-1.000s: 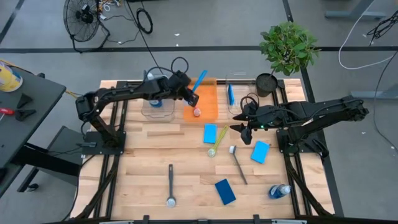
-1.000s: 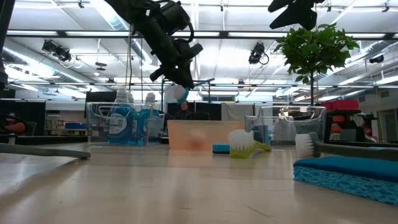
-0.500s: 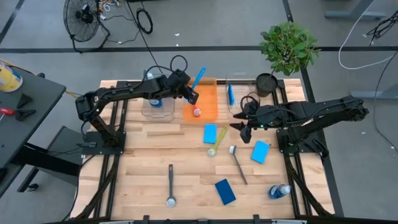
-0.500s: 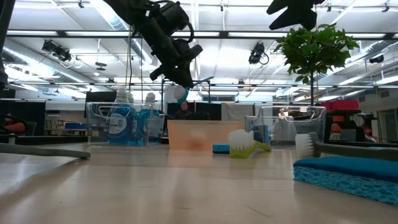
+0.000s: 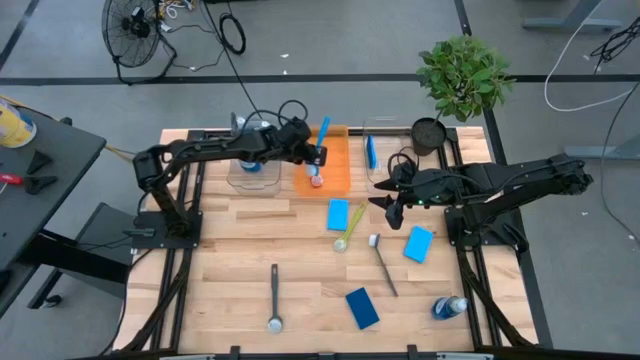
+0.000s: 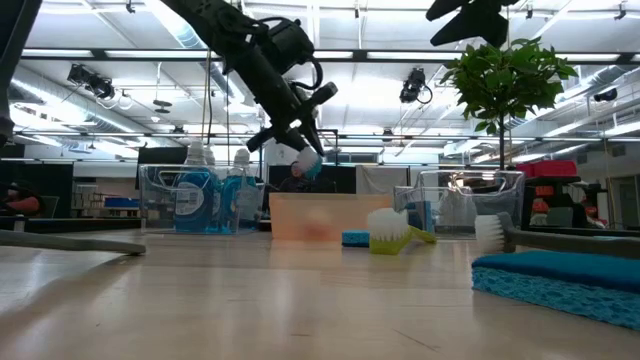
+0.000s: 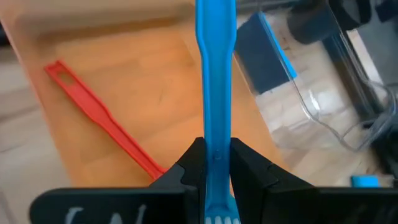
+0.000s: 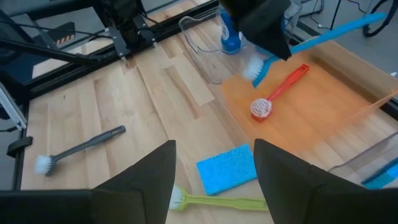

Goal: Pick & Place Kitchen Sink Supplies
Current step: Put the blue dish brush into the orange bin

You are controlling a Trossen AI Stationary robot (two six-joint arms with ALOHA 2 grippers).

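**Blue brush held over the orange bin**

The left gripper clamps the blue brush by its handle above the orange bin. The left wrist view shows the fingers pinching the handle, with the red brush lying in the bin beneath; the high view shows only that brush's white head. The right gripper hovers with fingers spread, holding nothing, above the table near a blue sponge and the yellow-green brush.

Grey floor, standing fan, black side table, bright ceiling lights.
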